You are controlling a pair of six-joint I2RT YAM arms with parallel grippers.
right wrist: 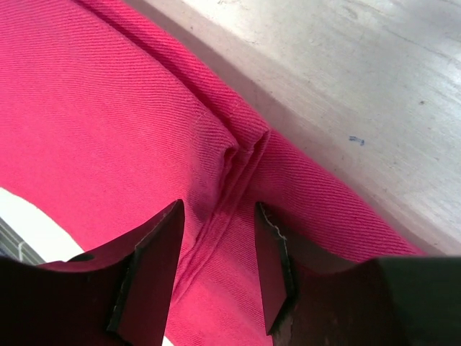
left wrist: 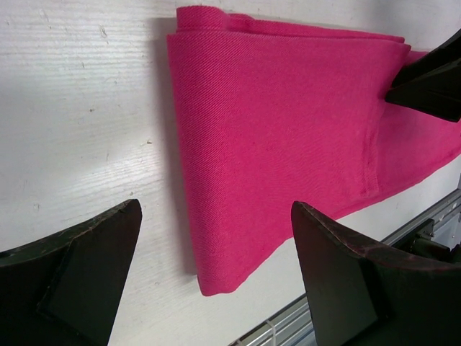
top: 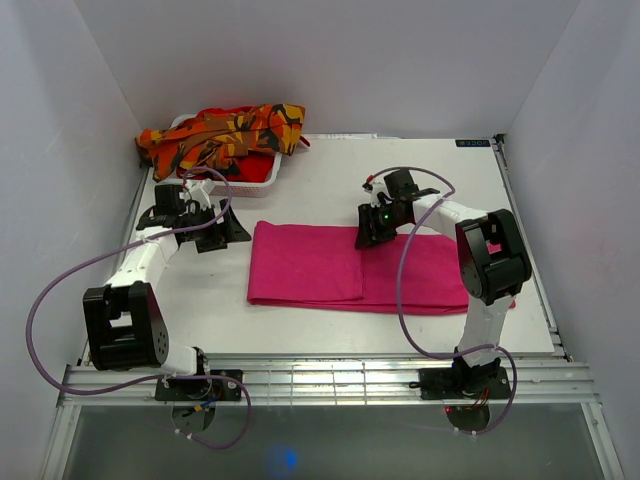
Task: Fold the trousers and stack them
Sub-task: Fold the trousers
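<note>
We look down on a white bench (top: pixel 310 180) with two robot arms at its near edge. A pair of bright pink trousers (top: pixel 330 268) lies flat in the middle of the bench, folded into a long band that runs left to right. Its left half has a second layer folded over it.

The right fingers (right wrist: pixel 151 274) are over the back edge of the pink trousers, where the upper layer ends. They are partly spread. A stitched seam and a fold corner show in the gap between them, and no cloth is pinched.

The left fingers (left wrist: pixel 79 274) are spread wide and hold nothing. They are over bare bench near the back left corner of the pink trousers, apart from the cloth. From the left wrist we see the rounded folded end of the trousers just ahead.

At the back left stands a white slotted basket (top: pixel 255 178). A second pair of trousers (top: pixel 225 133), orange with black and yellow patches, is heaped in it and spills over its rim.
</note>
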